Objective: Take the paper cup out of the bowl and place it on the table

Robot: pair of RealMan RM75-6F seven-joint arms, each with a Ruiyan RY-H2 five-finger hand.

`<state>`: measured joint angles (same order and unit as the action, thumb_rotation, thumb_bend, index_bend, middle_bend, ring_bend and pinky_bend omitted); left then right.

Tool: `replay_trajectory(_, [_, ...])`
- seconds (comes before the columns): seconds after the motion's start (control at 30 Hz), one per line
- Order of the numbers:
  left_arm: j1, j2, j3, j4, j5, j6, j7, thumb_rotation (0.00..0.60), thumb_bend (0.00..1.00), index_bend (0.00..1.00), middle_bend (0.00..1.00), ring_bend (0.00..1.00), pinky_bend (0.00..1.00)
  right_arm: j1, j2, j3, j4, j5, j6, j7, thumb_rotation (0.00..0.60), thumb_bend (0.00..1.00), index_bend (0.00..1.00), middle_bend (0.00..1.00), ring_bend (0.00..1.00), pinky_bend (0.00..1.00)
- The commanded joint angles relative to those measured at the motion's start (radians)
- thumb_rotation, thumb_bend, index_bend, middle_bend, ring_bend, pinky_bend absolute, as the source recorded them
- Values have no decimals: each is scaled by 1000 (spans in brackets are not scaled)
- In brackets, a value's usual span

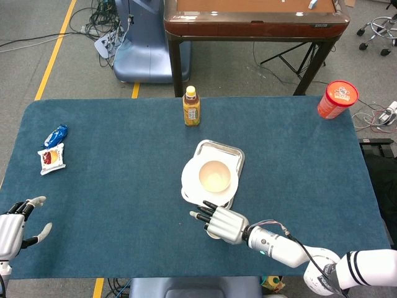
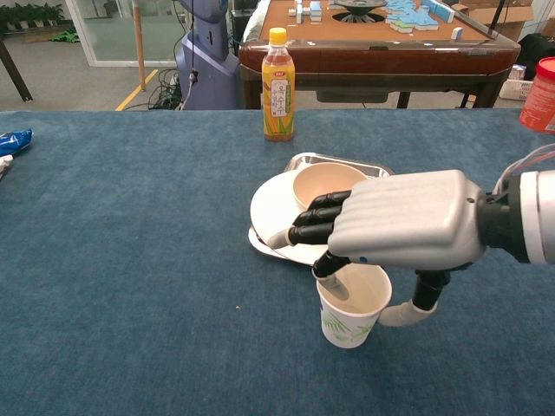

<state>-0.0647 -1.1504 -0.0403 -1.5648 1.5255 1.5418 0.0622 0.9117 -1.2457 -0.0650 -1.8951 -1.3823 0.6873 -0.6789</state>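
Observation:
The white paper cup (image 2: 350, 314) with a green leaf print stands upright on the blue tablecloth, just in front of the plate. My right hand (image 2: 399, 230) hovers over it, one finger dipping inside the rim and the thumb against its right outer wall. In the head view this hand (image 1: 220, 222) hides the cup. The beige bowl (image 2: 328, 185) (image 1: 214, 176) sits empty on a white plate (image 2: 269, 212) behind the hand. My left hand (image 1: 15, 230) hovers over the table's near left corner, fingers spread and holding nothing.
A metal tray (image 1: 218, 149) lies under the plate. A yellow drink bottle (image 2: 278, 85) stands behind it. A red canister (image 1: 337, 99) is at the far right corner. Two snack packets (image 1: 52, 158) lie at the left. A brown table stands beyond the far edge.

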Motion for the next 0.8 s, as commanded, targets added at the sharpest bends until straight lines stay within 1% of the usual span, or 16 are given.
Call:
replay_trajectory(0.03, [-1, 0, 0, 1, -1, -2, 0, 600, 243, 270, 371, 337, 591, -4, 10, -3, -9, -5, 9, 3, 600, 291, 391, 15, 0, 0])
replay_trajectory(0.3, [-3, -4, 0, 4, -4, -9, 4, 600, 243, 271, 371, 337, 591, -15, 54, -8, -49, -16, 30, 6, 600, 280, 338, 15, 0, 0])
replay_trajectory(0.5, [-4, -6, 1, 7, -5, -13, 7, 600, 244, 271, 371, 337, 591, -32, 97, -7, -78, -32, 60, 26, 600, 279, 337, 15, 0, 0])
replay_trajectory(0.67, [-5, -6, 0, 7, -7, -13, 5, 600, 244, 271, 371, 337, 591, -56, 147, -1, -109, -50, 97, 83, 600, 282, 337, 22, 0, 0])
replay_trajectory(0.8, [-5, -7, 0, 6, -5, -12, 11, 600, 243, 271, 371, 337, 591, -90, 195, 5, -131, -70, 155, 119, 600, 309, 337, 41, 0, 0])
